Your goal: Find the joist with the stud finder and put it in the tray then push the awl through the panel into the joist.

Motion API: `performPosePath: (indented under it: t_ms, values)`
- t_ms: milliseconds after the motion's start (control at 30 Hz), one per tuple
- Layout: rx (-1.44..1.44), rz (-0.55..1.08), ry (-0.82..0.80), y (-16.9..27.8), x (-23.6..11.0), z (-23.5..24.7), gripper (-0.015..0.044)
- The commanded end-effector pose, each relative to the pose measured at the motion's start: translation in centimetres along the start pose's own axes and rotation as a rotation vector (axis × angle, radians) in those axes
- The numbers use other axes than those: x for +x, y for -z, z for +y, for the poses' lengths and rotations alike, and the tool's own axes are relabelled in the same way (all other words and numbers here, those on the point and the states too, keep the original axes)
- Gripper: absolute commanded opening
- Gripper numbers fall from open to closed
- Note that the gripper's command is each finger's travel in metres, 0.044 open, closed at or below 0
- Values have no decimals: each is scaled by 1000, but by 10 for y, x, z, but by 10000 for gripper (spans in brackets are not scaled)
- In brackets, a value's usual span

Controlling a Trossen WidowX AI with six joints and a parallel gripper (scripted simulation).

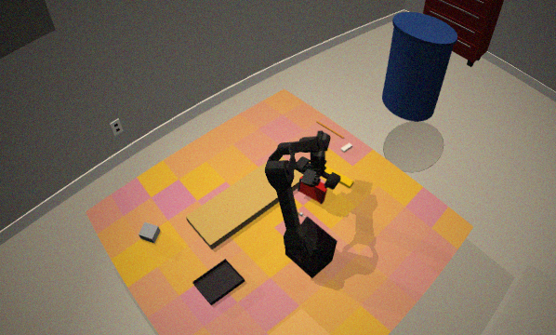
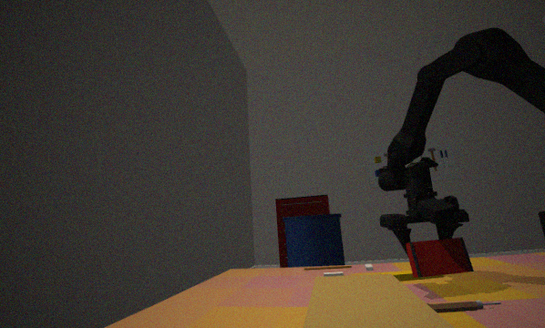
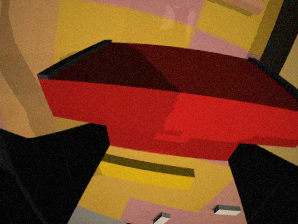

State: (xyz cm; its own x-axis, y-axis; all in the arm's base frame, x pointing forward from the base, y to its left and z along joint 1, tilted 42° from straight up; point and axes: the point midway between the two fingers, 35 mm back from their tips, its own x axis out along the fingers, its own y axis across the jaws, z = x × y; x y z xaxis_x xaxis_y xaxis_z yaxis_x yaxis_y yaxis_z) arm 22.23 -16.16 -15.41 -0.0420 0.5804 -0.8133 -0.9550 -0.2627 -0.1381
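Observation:
The stud finder [image 1: 312, 192] [image 2: 438, 257] [image 3: 150, 110] is a red block with dark end edges. My gripper [image 1: 315, 182] [image 2: 426, 241] [image 3: 171, 131] is shut on it and holds it slightly tilted, above the mat just off the far end of the floor panel. The tan floor panel [image 1: 236, 207] [image 2: 354, 301] lies flat; no joist or hole shows. The awl [image 2: 457, 306] lies on its side beside the panel, its handle brown; the arm mostly hides it in the top view. The black tray [image 1: 218, 281] is empty, on the near side.
A yellow bar [image 1: 345, 180] [image 3: 150, 175] lies beyond the stud finder. A small white block [image 1: 347, 147] and a thin orange stick [image 1: 330, 129] [image 2: 327, 268] are farther back. A grey block [image 1: 150, 232] lies left of the panel. A blue bin [image 1: 417, 70] [image 2: 313, 241] stands off the mat.

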Motion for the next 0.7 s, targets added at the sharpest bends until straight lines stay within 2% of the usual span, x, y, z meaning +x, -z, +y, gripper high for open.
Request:
performPosePath:
  t_ms: [0, 667]
  values:
    - [3, 20, -5, -1, 0, 1, 0]
    - [4, 103, -3, -4, 0, 1, 0]
